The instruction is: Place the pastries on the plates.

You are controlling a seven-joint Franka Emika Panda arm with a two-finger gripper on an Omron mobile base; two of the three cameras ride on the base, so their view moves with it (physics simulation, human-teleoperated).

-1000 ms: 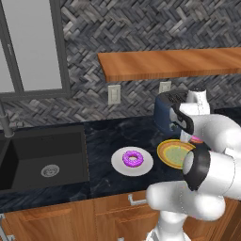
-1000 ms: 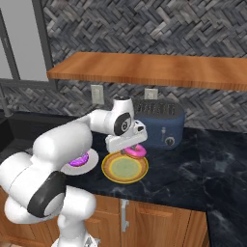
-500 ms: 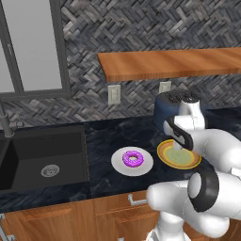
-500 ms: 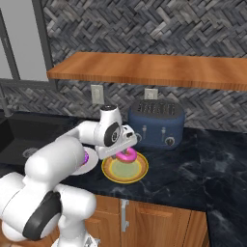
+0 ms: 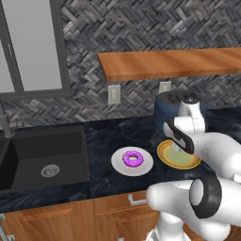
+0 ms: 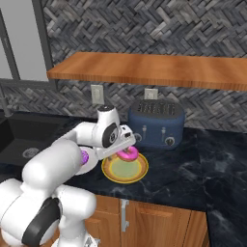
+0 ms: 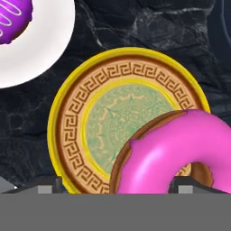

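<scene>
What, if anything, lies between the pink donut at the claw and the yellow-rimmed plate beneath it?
Nothing visible. The pink donut hangs at the claw directly over the yellow-rimmed plate, whose green centre lies bare. The purple donut sits apart on the white plate.

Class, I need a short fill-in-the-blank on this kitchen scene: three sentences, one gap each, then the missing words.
1. The purple donut lies on the ____ plate.
2. The pink donut is above the plate with the yellow rim and the pale ____ centre.
3. The blue ____ stands on the counter behind the plates.

Missing words: white; green; toaster
</scene>
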